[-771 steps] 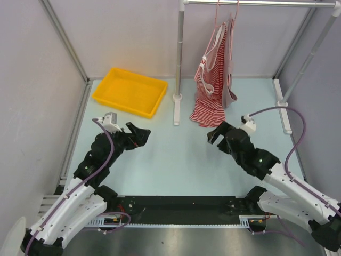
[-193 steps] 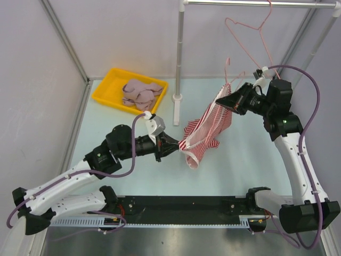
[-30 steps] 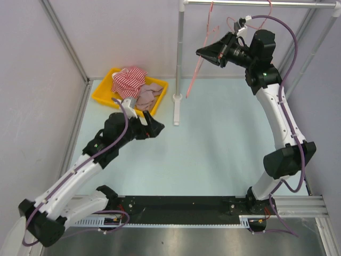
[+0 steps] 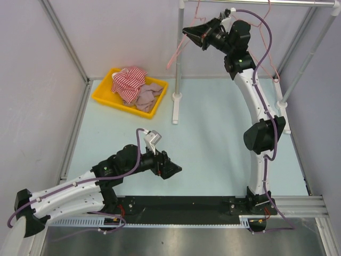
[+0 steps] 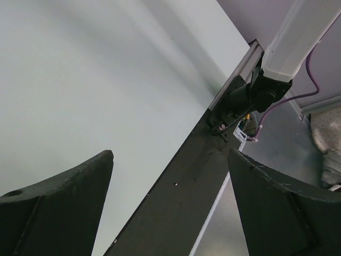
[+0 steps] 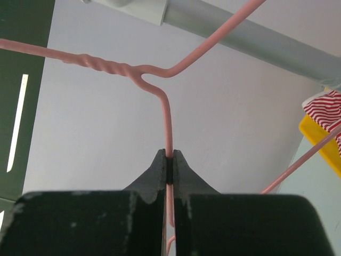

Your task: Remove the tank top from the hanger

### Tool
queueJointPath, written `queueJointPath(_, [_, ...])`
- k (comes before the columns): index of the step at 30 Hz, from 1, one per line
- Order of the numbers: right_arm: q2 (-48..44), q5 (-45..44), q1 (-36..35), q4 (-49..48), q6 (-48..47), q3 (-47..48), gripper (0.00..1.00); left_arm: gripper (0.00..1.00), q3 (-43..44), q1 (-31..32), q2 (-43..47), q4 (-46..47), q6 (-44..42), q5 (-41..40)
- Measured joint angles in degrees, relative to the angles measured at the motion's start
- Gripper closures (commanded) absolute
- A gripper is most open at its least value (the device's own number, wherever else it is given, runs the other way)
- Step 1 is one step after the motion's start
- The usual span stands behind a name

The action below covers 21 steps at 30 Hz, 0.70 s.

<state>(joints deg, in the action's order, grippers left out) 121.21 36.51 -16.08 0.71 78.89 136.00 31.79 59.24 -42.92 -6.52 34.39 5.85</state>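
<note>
Crumpled red-and-white striped tank top [image 4: 129, 80] lies in the yellow plastic tray [image 4: 104, 95], far left, well apart from the right gripper [image 6: 169, 158], which pinches the thin pink wire hanger [image 6: 166, 120]. The left gripper [image 4: 175, 169] gapes wide, near.

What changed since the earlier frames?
The striped tank top came off the hanger and now lies in the yellow tray. The right tool, shut on the bare hanger, raised it leftward by the rail. The left tool let go and withdrew, open. The yellow tray and rail stayed put.
</note>
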Motion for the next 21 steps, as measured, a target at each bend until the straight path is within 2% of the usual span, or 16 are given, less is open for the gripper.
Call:
queueJointPath(11, [1.55,-4.24,-0.09,1.62,2.14,1.4,0.98,0.07,-0.2,0.0,0.74,-0.02,0.0,-0.74])
queueJointPath(17, [2.1,-5.27,-0.39,4.85,1.64,1.38,0.85,0.07,-0.2,0.0,2.03,-0.2,-0.11,-1.4])
queueJointPath(20, [2.01,-5.44,-0.94,6.47,-0.79,1.03,0.75,0.06,-0.2,0.0,2.97,-0.55,-0.42,-1.84])
queueJointPath(21, [1.81,-5.6,-1.16,7.54,-1.84,0.5,0.68,0.06,-0.2,0.0,3.28,-0.59,-0.46,-2.12])
